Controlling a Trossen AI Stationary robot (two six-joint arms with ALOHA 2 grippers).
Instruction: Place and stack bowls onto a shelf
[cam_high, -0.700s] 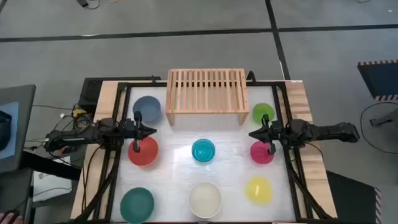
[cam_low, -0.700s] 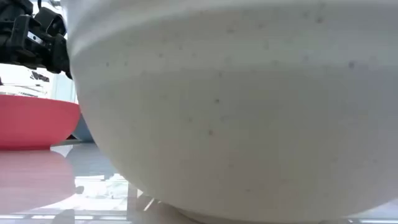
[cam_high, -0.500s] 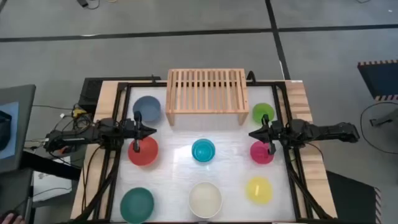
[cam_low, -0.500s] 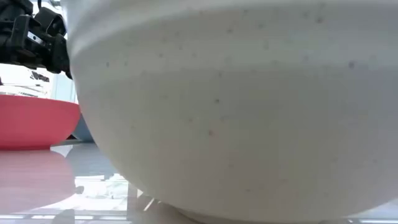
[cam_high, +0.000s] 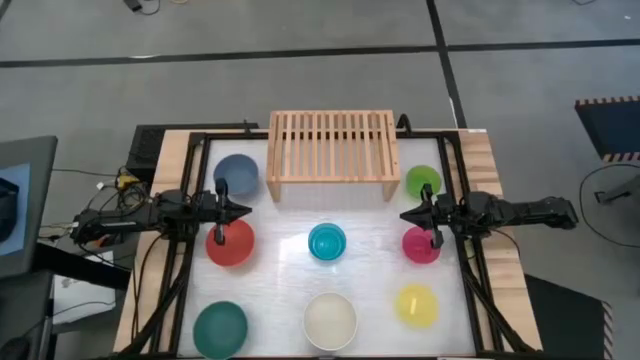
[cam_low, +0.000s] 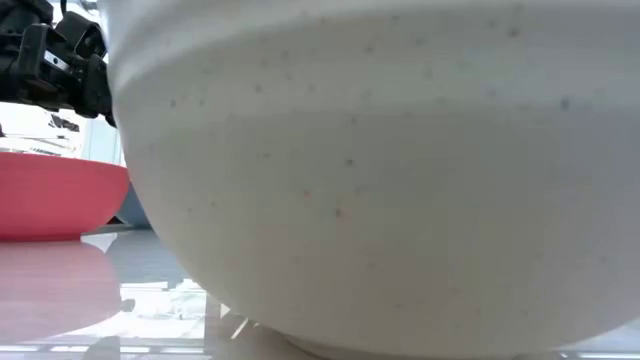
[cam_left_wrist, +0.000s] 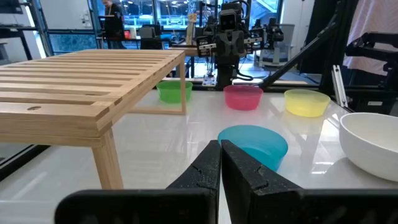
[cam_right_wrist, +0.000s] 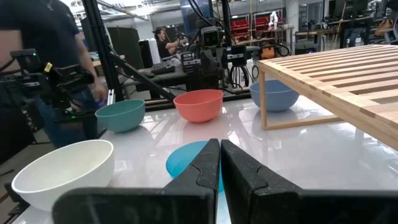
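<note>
High view: the left gripper (cam_high: 243, 211) hovers at the table's left side above the red bowl (cam_high: 230, 244), the right gripper (cam_high: 405, 215) at the right side beside the magenta bowl (cam_high: 420, 246), both with fingers pressed together on nothing. All eight bowls sit empty on the white table (cam_high: 370, 270). The shelf (cam_high: 331, 146) stands bare at the far edge.
</note>
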